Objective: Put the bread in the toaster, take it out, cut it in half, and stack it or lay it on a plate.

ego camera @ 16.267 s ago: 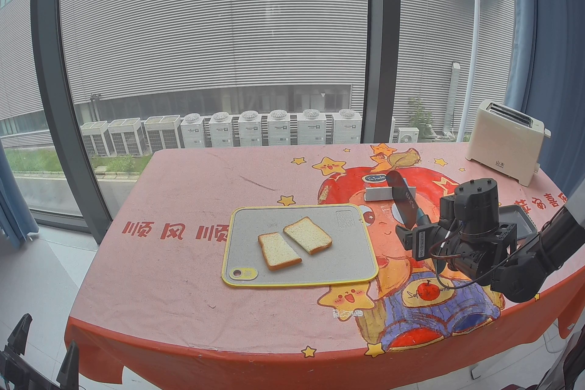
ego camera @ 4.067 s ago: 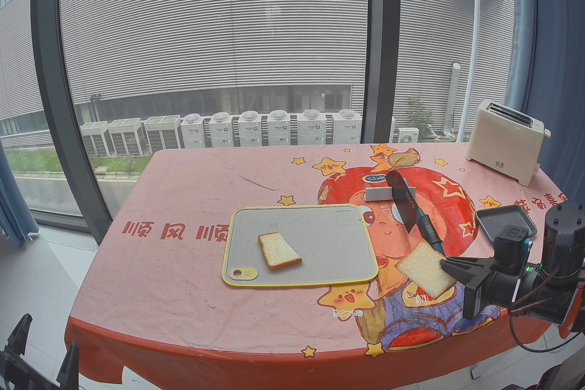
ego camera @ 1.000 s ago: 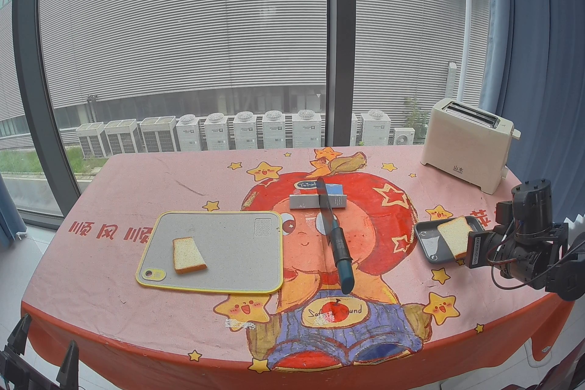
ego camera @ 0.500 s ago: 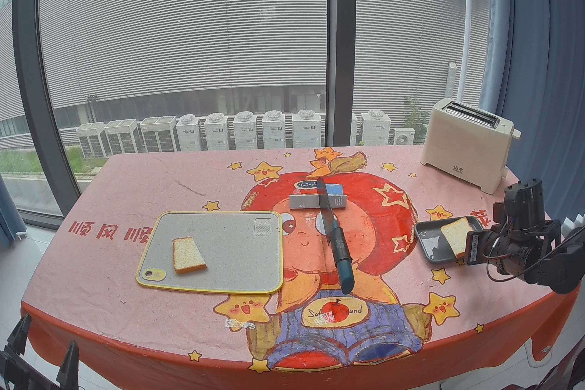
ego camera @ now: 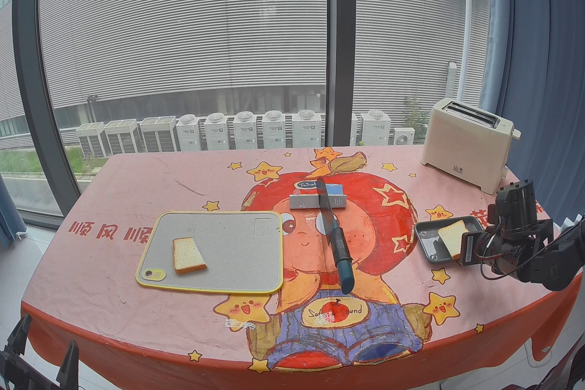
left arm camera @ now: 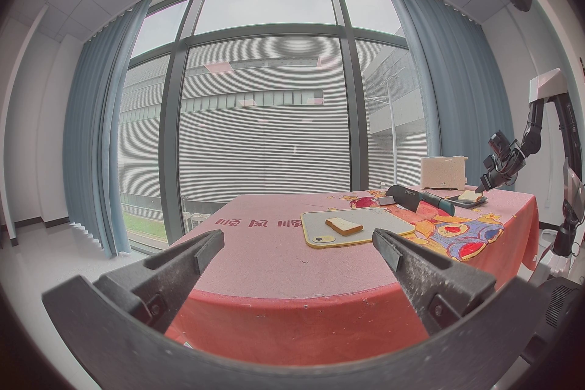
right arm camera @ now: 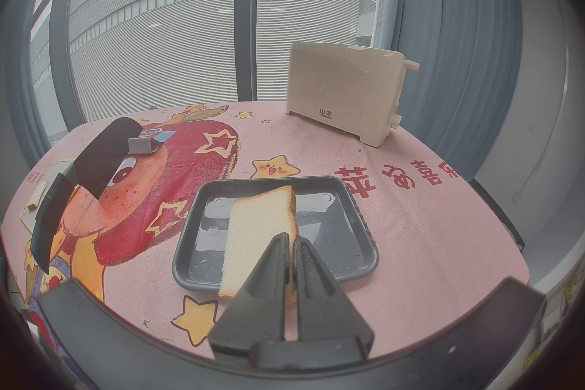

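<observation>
The bread half is pinched edge-on by the closed right gripper, low over the plate; it should be lowered flat inside the rim before release.

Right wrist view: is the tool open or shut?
Shut: the right tool pinches the pale bread half over the dark square tray.

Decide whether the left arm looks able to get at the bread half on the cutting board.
Probably yes: the open left tool faces the bread half, the cutting board around it is bare, and the knife lies off the board.
</observation>
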